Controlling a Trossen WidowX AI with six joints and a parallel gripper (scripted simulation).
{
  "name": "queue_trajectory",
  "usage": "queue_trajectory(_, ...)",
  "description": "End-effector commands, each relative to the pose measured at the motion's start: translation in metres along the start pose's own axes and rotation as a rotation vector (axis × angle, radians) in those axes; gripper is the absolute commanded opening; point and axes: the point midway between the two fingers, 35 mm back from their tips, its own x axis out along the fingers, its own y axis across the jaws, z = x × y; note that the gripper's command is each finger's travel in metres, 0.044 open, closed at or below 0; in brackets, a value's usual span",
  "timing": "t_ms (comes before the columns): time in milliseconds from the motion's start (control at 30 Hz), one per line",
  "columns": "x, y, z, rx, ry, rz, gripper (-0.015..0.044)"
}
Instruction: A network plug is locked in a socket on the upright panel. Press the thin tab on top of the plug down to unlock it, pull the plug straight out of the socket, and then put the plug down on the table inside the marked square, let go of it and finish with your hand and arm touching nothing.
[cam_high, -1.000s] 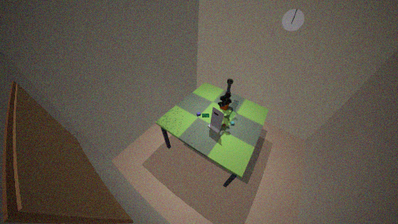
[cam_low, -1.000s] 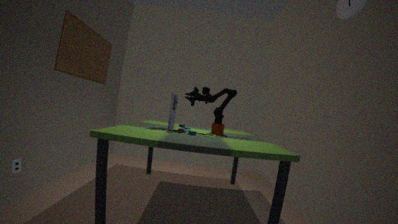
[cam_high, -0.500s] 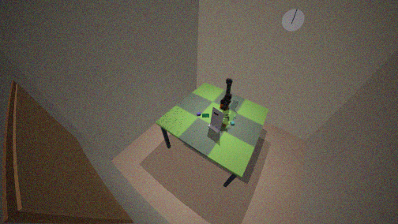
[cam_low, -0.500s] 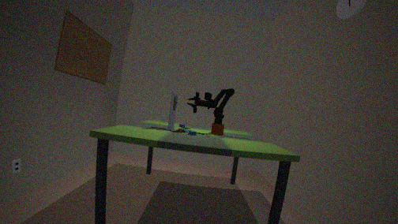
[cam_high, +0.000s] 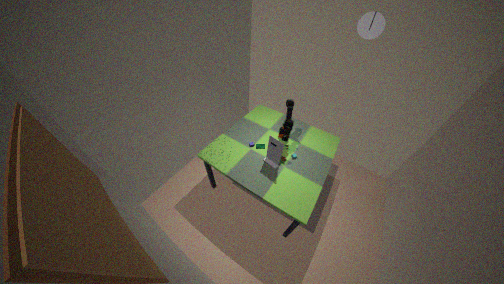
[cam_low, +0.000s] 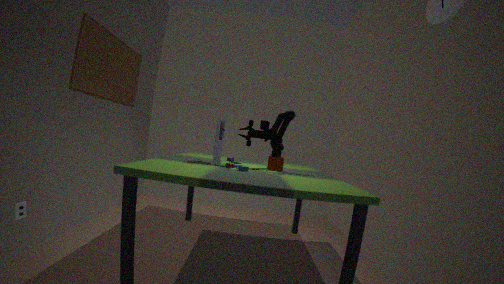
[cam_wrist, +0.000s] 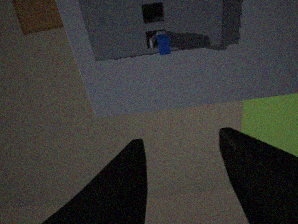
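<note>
From the top we saw the panel upright at mid-table, the arm behind it. In the exterior view the gripper hung in the air right of the panel, apart from it. At the wrist, our fingers stood partly apart on nothing; the plug sat in the lowest socket, long axis out of the panel, toward us.

Dim beige plaster walls meet in a corner; a round white wall clock and a brown cork board hang there, a green-and-grey checkered table on dark legs stands on tan floor
</note>
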Motion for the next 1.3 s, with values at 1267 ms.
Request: queue_trajectory(1267,0.086,0.003,0.022,0.008,0.0,0.009,0.0156)
